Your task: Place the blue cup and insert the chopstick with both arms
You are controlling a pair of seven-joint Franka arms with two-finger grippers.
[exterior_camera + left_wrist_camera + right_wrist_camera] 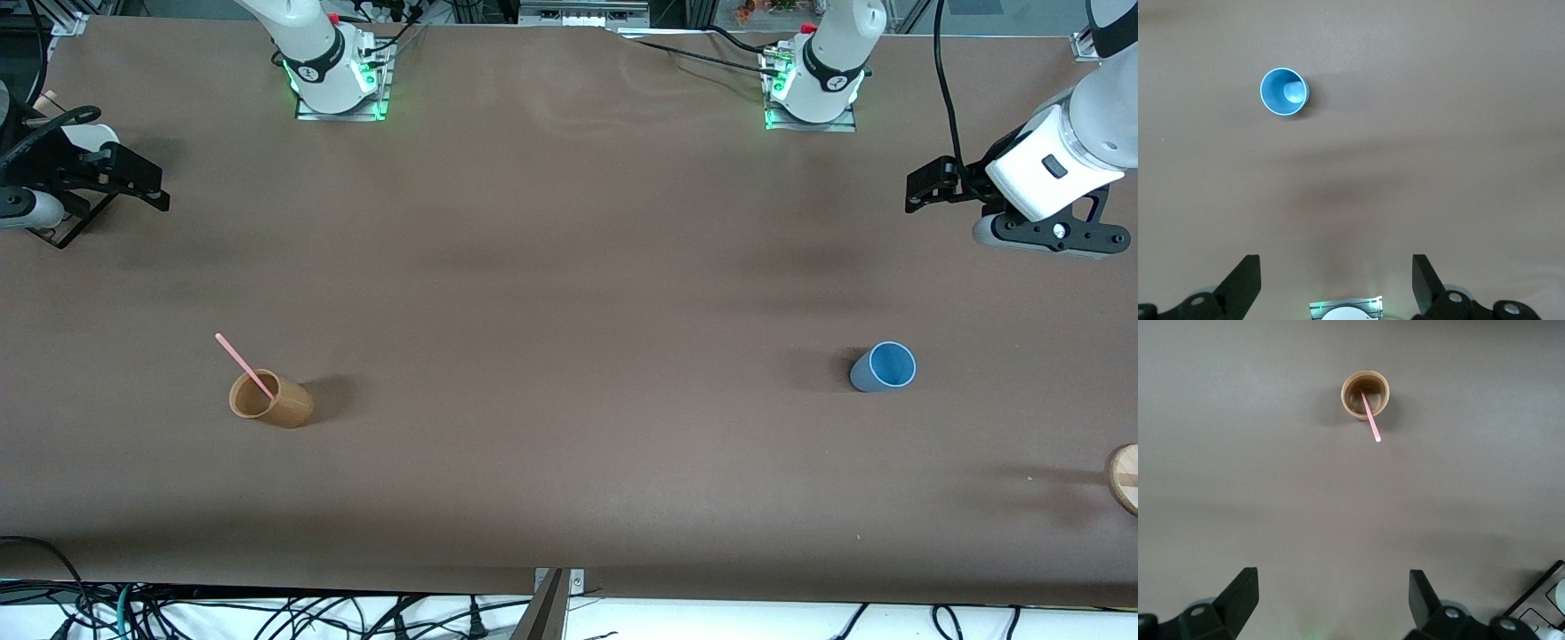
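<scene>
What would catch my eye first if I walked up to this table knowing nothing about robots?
Probably the pink chopstick leaning out of a brown cup toward the right arm's end of the table. Next, the empty blue cup standing alone toward the left arm's end. Both arms wait high at the table's ends, the left tool and right tool wide open, holding nothing.

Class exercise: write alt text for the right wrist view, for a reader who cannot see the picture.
A tan-brown cup stands upright on the bare brown table with a thin pink chopstick leaning out over its rim. The right gripper hangs above the table well short of the cup, its two black fingers wide apart and holding nothing.
</scene>
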